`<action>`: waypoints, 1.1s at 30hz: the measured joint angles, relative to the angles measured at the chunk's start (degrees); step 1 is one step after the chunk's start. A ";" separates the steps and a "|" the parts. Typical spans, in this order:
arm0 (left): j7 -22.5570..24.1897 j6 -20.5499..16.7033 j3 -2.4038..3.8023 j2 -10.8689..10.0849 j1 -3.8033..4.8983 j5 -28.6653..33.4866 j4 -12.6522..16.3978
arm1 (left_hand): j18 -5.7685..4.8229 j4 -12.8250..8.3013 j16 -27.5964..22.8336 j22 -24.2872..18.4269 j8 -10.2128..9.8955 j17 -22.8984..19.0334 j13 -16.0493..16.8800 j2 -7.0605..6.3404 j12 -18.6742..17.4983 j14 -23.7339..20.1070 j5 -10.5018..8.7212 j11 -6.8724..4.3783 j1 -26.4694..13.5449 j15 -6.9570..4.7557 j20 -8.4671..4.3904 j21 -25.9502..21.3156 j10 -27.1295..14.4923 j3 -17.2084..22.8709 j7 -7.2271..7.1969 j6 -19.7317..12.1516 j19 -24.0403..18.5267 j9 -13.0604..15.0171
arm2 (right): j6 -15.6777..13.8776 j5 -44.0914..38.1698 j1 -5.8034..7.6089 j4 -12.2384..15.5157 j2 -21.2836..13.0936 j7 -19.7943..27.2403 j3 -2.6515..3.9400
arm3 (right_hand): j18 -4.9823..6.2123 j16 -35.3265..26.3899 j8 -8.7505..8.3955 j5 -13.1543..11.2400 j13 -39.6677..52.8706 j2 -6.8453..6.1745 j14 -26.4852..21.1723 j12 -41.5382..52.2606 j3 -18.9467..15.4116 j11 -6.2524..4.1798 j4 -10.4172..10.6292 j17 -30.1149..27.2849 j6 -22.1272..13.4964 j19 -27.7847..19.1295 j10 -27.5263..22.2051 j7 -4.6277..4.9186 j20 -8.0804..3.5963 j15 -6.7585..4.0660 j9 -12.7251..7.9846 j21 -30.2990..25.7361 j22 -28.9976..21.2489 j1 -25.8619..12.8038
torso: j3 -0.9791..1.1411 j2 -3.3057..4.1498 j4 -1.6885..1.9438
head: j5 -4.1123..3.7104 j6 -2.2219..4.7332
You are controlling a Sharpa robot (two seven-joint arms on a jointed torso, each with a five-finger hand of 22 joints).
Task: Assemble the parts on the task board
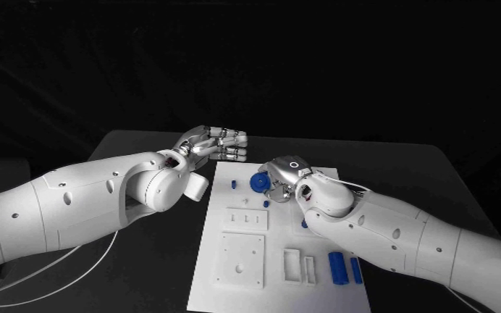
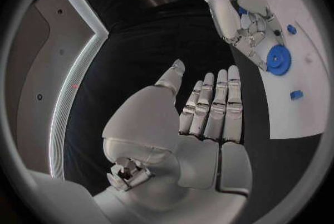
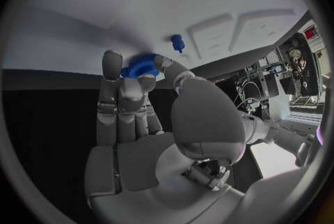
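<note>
- Your right hand works the blue gear at the far end of the board; keep the grip light and level as you seat or lift it, I judge.
- The fingers close around the gear's rim, thumb on one side, the rest opposite; it touches them and sits at the board's edge.
- A small blue peg stands just beside the gear; avoid knocking it.
- Your left hand hovers off the board over the tabletop, fingers straight together, holding nothing.

Lab — black table, equipment racks behind.
</note>
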 measured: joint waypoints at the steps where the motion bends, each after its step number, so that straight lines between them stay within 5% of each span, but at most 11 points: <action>1: 0.00 0.00 0.00 0.00 0.00 0.00 -0.01 | 0.00 0.00 0.00 0.00 0.00 0.00 0.00 0.00 0.00 0.00 0.00 0.00 0.00 0.00 0.00 0.00 0.00 0.00 0.00 0.00 0.00 0.00 | 0.03 0.15 0.00 -0.02 -0.03 0.00 0.00 | 0.00 0.00 0.00 0.00 0.00 0.00 0.00 0.00 -0.18 0.00 0.27 0.05 0.12 0.00 0.00 -0.12 0.00 0.00 0.00 0.00 0.00 -0.25 | 0.00 0.00 0.00 | 0.00 0.00; 7: -0.01 0.00 -0.02 0.01 0.00 0.00 -0.05 | 0.00 0.00 0.00 0.00 0.00 0.00 0.00 0.00 0.00 0.00 0.00 0.00 0.00 0.00 0.00 0.00 0.00 0.00 0.00 0.00 0.00 0.00 | 0.19 1.19 0.00 -0.05 -0.22 0.07 0.00 | 0.00 0.00 0.00 0.23 0.15 0.87 0.00 0.00 -0.66 0.00 1.83 0.26 2.70 0.00 0.00 -0.33 0.00 0.00 0.03 0.51 -0.11 -1.54 | 0.00 0.01 0.00 | 0.03 -0.05; 10: -0.01 0.00 -0.02 0.02 0.00 0.00 -0.09 | 0.00 0.00 0.00 0.00 0.00 0.00 0.00 0.00 0.00 0.00 0.00 0.00 0.00 0.00 0.00 0.00 0.00 0.00 0.00 0.00 0.00 0.00 | 0.26 1.71 0.00 -0.04 -0.38 0.16 0.01 | 0.00 0.04 -0.01 0.43 0.35 1.11 0.00 0.33 2.26 0.00 1.98 0.35 4.64 0.00 0.00 -0.53 0.00 0.00 0.06 0.69 -0.21 -3.17 | 0.00 0.01 0.01 | 0.04 -0.09; 13: -0.02 0.00 -0.02 0.03 0.00 0.00 -0.14 | 0.00 0.00 0.00 0.00 0.00 0.00 0.00 0.00 0.00 0.00 0.00 0.00 0.00 0.00 0.00 0.00 0.00 0.00 0.00 0.00 0.00 0.00 | 0.52 2.45 0.03 -0.05 -0.59 0.38 0.03 | 0.00 0.28 -0.04 1.95 0.79 1.91 0.00 0.40 14.49 -0.40 0.36 0.41 7.36 0.00 -0.40 -0.50 0.00 0.00 0.14 1.14 -0.08 -6.48 | 0.00 0.01 0.02 | 0.04 -0.10; 15: -0.02 0.00 -0.02 0.03 0.00 0.00 -0.17 | 0.00 0.00 0.00 0.00 0.00 0.00 0.00 0.00 0.00 0.00 0.00 0.12 0.00 0.00 0.00 0.00 -0.12 0.00 0.00 0.00 0.00 0.00 | 0.78 3.00 0.06 -0.22 -0.78 0.54 0.05 | 0.00 0.28 -0.04 3.71 1.14 3.21 0.00 0.82 25.62 -0.50 -3.80 0.57 9.23 -0.21 -0.49 -0.57 -0.21 0.00 0.32 2.14 1.42 -10.83 | -0.01 0.01 0.02 | 0.04 -0.18; 19: -0.02 0.00 -0.02 0.05 0.00 0.00 -0.21 | 0.00 0.00 0.00 0.00 0.00 0.00 0.00 0.00 0.00 0.00 0.00 0.21 0.00 0.00 0.00 0.00 -0.21 0.00 0.00 0.00 0.00 0.00 | 1.32 3.87 0.02 -0.39 -1.02 0.89 0.02 | 0.00 0.28 -0.02 7.02 1.18 4.97 -0.22 0.82 31.34 -0.63 -7.72 0.69 9.50 -0.21 -0.62 -0.57 -0.21 -0.20 0.36 3.40 3.27 -12.74 | -0.01 0.01 -0.01 | 0.13 -0.21; 33: -0.02 0.00 -0.02 -0.02 0.00 0.00 -0.23 | 0.00 0.00 0.00 0.00 0.00 0.00 0.00 0.00 0.00 0.00 0.00 0.21 0.00 0.00 0.00 0.00 -0.21 0.00 0.00 0.00 0.00 0.00 | 0.87 5.42 -0.22 0.49 -2.34 1.39 0.18 | 0.00 0.34 -0.03 8.43 1.23 4.73 -0.22 0.82 29.84 -0.72 -8.09 0.83 9.01 -0.21 -0.71 -0.61 -0.21 -0.20 0.32 3.57 3.34 -13.26 | 0.02 -0.02 -0.06 | 0.09 -0.16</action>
